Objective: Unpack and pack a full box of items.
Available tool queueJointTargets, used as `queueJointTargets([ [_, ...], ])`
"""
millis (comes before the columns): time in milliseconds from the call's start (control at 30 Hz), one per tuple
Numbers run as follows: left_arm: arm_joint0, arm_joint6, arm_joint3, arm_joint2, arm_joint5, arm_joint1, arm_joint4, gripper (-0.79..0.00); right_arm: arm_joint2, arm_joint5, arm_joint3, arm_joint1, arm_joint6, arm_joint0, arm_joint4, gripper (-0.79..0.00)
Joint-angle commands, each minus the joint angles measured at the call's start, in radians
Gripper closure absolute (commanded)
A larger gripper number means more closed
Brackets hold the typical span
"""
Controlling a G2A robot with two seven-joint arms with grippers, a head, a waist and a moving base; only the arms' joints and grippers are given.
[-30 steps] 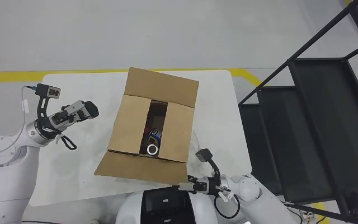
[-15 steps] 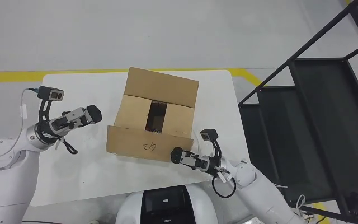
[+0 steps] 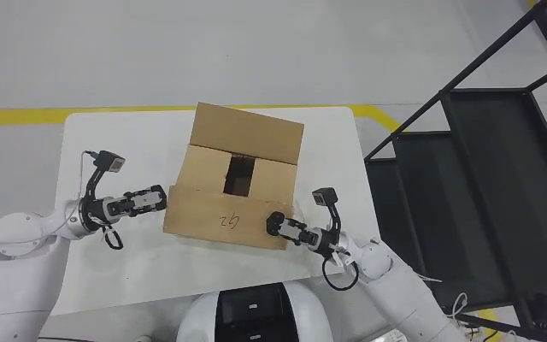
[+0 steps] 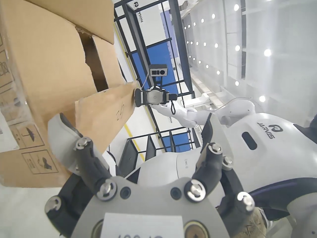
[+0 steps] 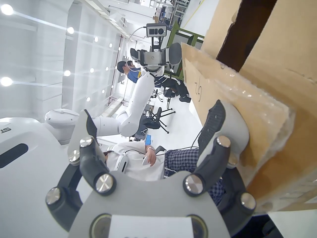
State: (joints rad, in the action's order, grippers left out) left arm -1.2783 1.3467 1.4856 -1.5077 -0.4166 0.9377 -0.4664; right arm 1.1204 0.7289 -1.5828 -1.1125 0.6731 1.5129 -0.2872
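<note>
A brown cardboard box [image 3: 205,167] sits in the middle of the white table [image 3: 111,145], a little towards the far side. Its two short side flaps lie folded in over the top, leaving a dark gap [image 3: 241,175] between them; what lies inside cannot be made out. The long far flap [image 3: 248,132] stands open and tilts away from the robot. The long near flap [image 3: 226,221], marked with handwritten characters, stands roughly upright along the box's near edge.

The left gripper [image 3: 152,198] is at the left end of this near flap, at about the height of the box's top. In the left wrist view the left gripper [image 4: 133,127] has its fingers spread wide apart, one white fingertip [image 4: 62,130] against the cardboard at the box's corner and the other out in free air, holding nothing.

The right gripper [image 3: 278,224] is at the flap's right end. In the right wrist view the right gripper [image 5: 151,117] is likewise spread open, with one finger [image 5: 218,117] resting on the flap's outer face near its taped edge, the other clear of the box.

A black metal shelf rack stands on the floor beside the table.
</note>
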Motion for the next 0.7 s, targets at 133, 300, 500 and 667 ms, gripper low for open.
queueJointTargets([
  [133, 0.022, -0.013, -0.012, 0.037, 0.004, 0.002, 0.027, -0.785, 0.022, 0.002, -0.007, 0.003, 0.009, -0.021, -0.026, -0.785],
  [300, 0.038, -0.011, -0.018, 0.069, 0.009, 0.004, 0.03, -0.785, 0.031, -0.006, -0.004, 0.004, 0.025, -0.047, -0.058, -0.785],
  [500, 0.054, -0.021, -0.026, 0.089, 0.004, 0.005, 0.039, -0.785, 0.105, 0.038, 0.0, 0.01, -0.016, -0.07, -0.058, -0.785],
  [667, 0.054, -0.023, -0.023, 0.082, 0.002, 0.001, 0.04, -0.785, 0.164, -0.006, 0.05, 0.008, -0.153, -0.114, 0.111, -0.785],
])
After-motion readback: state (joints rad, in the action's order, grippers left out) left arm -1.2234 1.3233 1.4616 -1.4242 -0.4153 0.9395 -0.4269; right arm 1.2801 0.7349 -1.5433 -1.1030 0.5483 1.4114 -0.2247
